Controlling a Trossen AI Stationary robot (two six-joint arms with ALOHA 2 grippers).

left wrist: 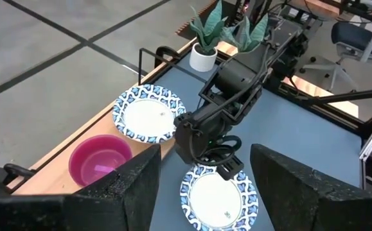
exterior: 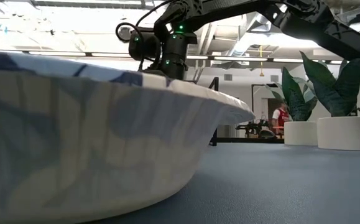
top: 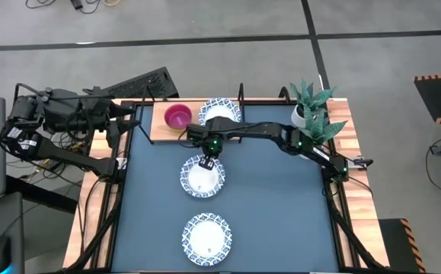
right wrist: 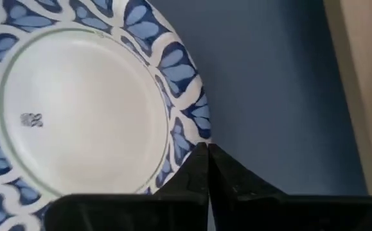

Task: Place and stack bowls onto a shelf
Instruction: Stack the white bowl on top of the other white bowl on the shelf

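My right gripper (top: 207,157) reaches from the right to the table's middle and is shut at the far rim of a white bowl with a blue patterned rim (top: 202,177). A second such bowl (top: 207,238) rests on the table near the front edge; it fills the low view (exterior: 74,137). On the wooden shelf board (top: 158,128) at the far edge stand a magenta bowl (top: 177,116) and a third white bowl (top: 220,112). My left gripper (left wrist: 205,186) waits open and empty at the far left (top: 117,125). My right gripper is shut on nothing above the white bowl's blue rim (right wrist: 195,125) at its far edge. Its two fingers are shut together, with no rim between them. The fingers point down from above. The bowl lies level.
A potted plant in a white pot (top: 311,114) stands at the far right corner, next to the right arm. The shelf's black posts (top: 241,91) rise at the far edge. Bare blue table (top: 281,205) lies right of the two bowls.
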